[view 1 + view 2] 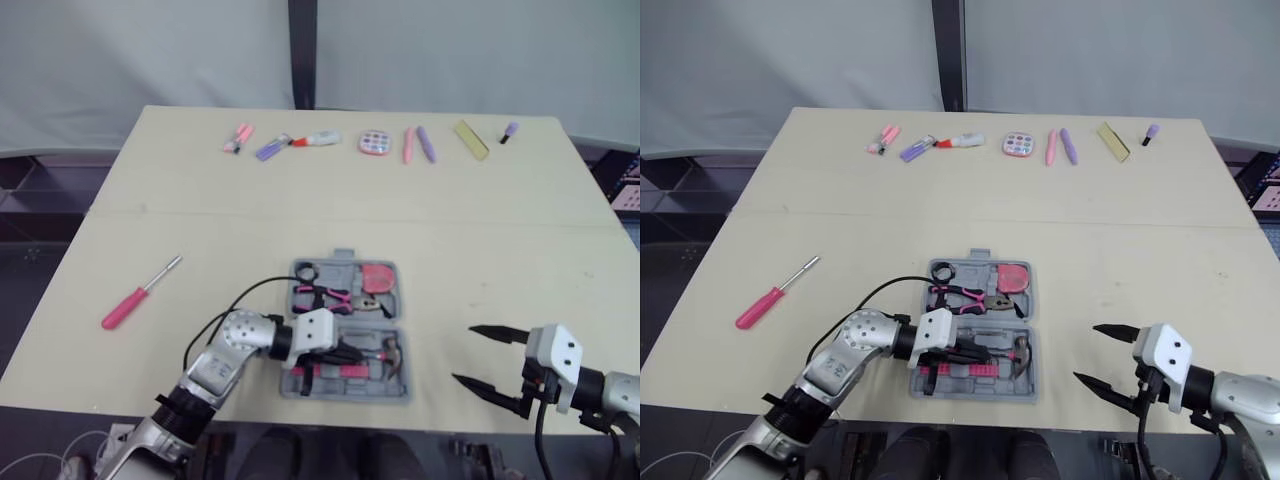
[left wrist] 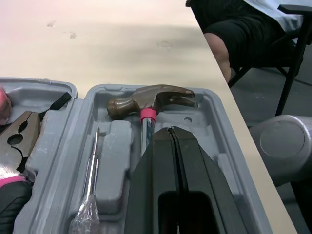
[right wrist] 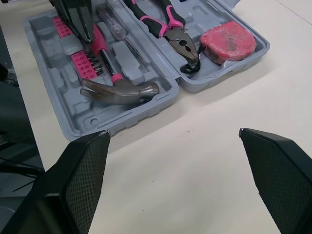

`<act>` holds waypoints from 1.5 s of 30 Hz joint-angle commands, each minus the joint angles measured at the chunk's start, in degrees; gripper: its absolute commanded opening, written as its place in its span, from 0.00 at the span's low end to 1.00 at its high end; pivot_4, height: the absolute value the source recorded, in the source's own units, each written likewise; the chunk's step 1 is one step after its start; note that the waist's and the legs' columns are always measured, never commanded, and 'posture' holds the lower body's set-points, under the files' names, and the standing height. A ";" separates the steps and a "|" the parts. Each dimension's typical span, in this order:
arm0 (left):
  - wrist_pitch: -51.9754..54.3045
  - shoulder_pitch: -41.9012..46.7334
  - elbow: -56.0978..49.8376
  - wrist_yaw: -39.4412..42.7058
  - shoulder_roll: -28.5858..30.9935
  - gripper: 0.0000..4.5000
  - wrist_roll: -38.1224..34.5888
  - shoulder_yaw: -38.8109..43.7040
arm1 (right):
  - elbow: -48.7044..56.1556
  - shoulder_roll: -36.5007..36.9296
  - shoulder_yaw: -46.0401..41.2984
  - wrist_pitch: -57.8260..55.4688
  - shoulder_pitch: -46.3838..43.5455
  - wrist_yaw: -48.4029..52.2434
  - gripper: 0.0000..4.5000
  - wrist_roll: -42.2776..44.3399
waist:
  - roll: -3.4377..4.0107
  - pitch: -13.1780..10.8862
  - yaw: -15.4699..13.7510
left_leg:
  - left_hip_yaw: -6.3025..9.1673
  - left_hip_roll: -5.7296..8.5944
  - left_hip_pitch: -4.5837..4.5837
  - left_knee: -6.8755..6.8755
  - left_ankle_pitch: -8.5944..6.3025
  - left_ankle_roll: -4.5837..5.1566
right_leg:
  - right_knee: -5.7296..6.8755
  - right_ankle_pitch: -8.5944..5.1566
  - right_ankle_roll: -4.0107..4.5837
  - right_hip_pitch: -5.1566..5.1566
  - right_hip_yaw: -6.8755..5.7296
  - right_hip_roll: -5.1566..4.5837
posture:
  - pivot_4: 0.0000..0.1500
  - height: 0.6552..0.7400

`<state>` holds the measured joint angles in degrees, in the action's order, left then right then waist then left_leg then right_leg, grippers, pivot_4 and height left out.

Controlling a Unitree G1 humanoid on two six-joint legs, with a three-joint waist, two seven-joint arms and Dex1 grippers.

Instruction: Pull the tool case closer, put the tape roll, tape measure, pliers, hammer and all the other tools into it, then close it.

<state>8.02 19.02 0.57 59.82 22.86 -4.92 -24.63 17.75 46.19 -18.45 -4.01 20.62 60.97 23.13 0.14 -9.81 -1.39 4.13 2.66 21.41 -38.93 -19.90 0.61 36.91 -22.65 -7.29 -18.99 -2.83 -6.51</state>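
Note:
The grey tool case [image 1: 404,345] lies open near the table's front edge. Its far half holds the black tape roll [image 1: 305,271], the pink-handled pliers [image 1: 325,296] and the red tape measure [image 1: 378,277]. The hammer [image 2: 151,100] rests in the near half beside a thin screwdriver [image 2: 91,170] and pink bits [image 3: 78,58]. My left gripper [image 1: 350,353] is shut, hovering just over the hammer's pink handle; I cannot tell whether it touches. To the right of the case my right gripper [image 1: 463,353] stands open over bare table. A pink-handled screwdriver [image 1: 135,297] lies loose on the left.
Several small items line the far edge: pink and purple pens [image 1: 418,143], a glue tube [image 1: 318,138], a round pink case [image 1: 375,142], a yellow strip [image 1: 471,139]. The front edge runs just in front of the case. A seated person's legs [image 2: 234,29] are beside the table.

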 commanded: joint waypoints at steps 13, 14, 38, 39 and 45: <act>0.08 0.68 3.06 -4.77 -0.27 0.01 5.30 -0.89 | 1.69 -0.39 -1.11 -0.06 -0.18 -1.27 1.00 0.71 | 0.00 0.00 -0.15 | 0.06 0.02 -0.20 0.02 0.00 0.01 | -0.11 0.00 0.00 0.28 0.00 -0.02 | 1.00 1.00; -0.21 0.61 2.93 -4.54 -0.23 0.01 5.24 -0.95 | 1.70 -0.41 -1.10 -0.08 -0.18 -1.30 1.00 0.74 | 0.01 0.00 -0.12 | 0.07 0.02 -0.20 0.01 0.00 0.01 | -0.15 0.00 0.00 0.30 0.00 -0.01 | 1.00 1.00; -0.54 1.40 5.08 -5.36 -2.38 0.01 3.09 2.09 | 2.27 -0.27 -1.99 -0.49 0.16 -1.10 1.00 2.19 | 0.00 0.00 -0.09 | 0.04 0.01 -0.19 0.03 -0.01 0.01 | -0.26 0.00 0.00 0.30 -0.03 0.00 | 1.00 1.00; -0.73 1.28 5.22 -5.24 -2.33 0.01 3.22 2.03 | 2.24 -0.17 -2.08 -0.50 0.19 -1.01 1.00 2.28 | 0.00 0.00 -0.09 | 0.04 0.01 -0.19 0.03 -0.01 0.01 | -0.27 0.00 0.00 0.31 -0.03 0.00 | 1.00 1.00; -2.15 0.64 5.90 -4.82 -1.77 0.01 4.34 1.35 | 2.19 -0.14 -1.97 -0.77 -0.13 -0.97 1.00 2.46 | 0.00 0.00 -0.08 | 0.04 0.00 -0.19 0.04 -0.01 0.01 | -0.28 0.00 0.00 0.31 -0.03 0.00 | 1.00 1.00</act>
<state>6.75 20.13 5.86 54.61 20.67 -1.56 -22.42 18.10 46.18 -18.48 -5.01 20.64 60.04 24.21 0.14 -9.80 -1.47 4.17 2.67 21.22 -38.89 -19.91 0.61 36.63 -22.65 -7.29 -18.68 -2.86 -6.51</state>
